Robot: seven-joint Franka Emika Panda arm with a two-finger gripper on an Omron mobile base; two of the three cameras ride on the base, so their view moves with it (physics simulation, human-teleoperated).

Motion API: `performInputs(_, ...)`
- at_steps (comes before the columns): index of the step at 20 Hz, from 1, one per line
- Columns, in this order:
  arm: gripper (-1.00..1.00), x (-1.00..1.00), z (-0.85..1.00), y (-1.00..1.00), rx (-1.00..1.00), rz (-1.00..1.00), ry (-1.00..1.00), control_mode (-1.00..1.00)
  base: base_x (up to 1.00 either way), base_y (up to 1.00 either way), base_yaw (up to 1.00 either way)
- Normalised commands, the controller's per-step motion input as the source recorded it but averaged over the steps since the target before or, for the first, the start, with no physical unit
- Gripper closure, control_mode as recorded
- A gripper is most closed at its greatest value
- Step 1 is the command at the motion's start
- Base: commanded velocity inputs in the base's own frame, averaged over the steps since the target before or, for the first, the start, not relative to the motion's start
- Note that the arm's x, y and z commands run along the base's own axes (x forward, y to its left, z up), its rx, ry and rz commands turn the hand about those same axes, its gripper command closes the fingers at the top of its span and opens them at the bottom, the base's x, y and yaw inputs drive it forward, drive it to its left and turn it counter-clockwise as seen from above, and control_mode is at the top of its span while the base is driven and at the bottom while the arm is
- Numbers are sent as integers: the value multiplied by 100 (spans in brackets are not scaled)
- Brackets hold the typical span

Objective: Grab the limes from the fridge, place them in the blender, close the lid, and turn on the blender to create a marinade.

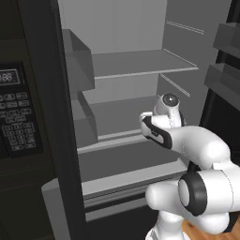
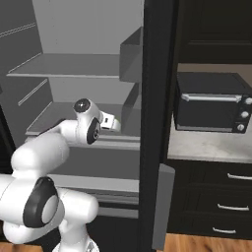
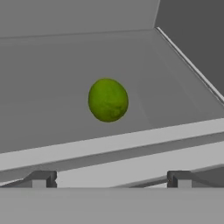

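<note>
Fingertips (image 3: 43, 178) of our gripper (image 3: 109, 179) stood fully apart, empty. One lime (image 3: 108, 99) lay ahead on the fridge shelf (image 3: 52, 109), untouched. We judged a straight, centred advance necessary before closing.

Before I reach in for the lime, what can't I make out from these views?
- Lime: in both base views the arm hides it.
- Gripper: the hand view's bottom edge crops all but the tips.
- Other limes: the fridge shelves are partly hidden by the arm, so their number is unknown.
</note>
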Motion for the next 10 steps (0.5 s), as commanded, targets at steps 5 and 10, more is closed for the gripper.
performInputs(5,-100,25,-12,0,0,0,0,-100,0,0,0)
performInputs(10,-100,26,-13,0,0,0,0,-100,0,0,0)
